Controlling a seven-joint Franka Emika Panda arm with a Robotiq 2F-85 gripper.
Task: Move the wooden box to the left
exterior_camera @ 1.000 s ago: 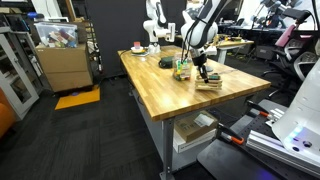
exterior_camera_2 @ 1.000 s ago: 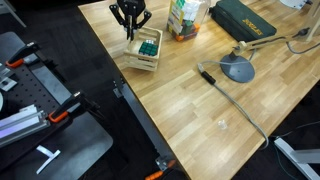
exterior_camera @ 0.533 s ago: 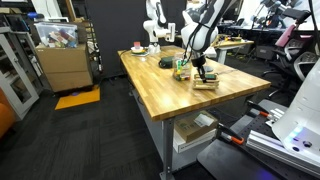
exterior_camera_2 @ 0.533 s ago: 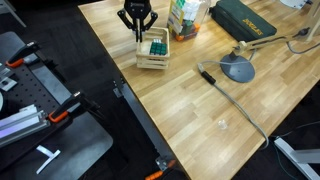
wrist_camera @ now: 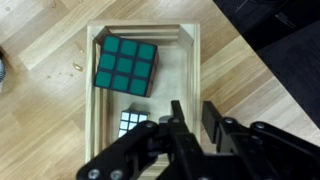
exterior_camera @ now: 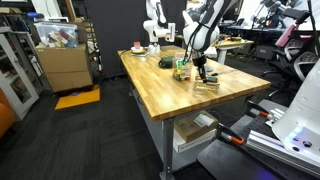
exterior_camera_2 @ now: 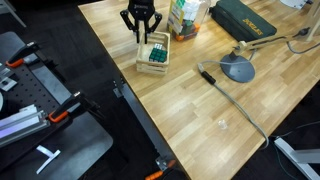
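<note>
The wooden box (exterior_camera_2: pixel 153 57) is a low light-wood tray near the table's edge; it also shows in an exterior view (exterior_camera: pixel 207 82). In the wrist view its rim (wrist_camera: pixel 145 33) frames a green-faced puzzle cube (wrist_camera: pixel 127 66) and a second white-faced cube (wrist_camera: pixel 133 122). My gripper (wrist_camera: pixel 195 112) straddles the box's right wall, one finger inside and one outside, now opening. In both exterior views the gripper (exterior_camera_2: pixel 141 36) (exterior_camera: pixel 201 72) stands upright over the box's side wall.
A clear green-and-yellow container (exterior_camera_2: pixel 183 18) stands just beside the box. A dark green case (exterior_camera_2: pixel 243 20) and a grey round disc with a cable (exterior_camera_2: pixel 238 68) lie further along the table. The table edge (exterior_camera_2: pixel 118 72) runs close by the box. Cardboard boxes (exterior_camera: pixel 62 62) stand off the table.
The gripper and the wooden box have shifted together along the table edge toward the green-and-yellow container, and the box has turned slightly.
</note>
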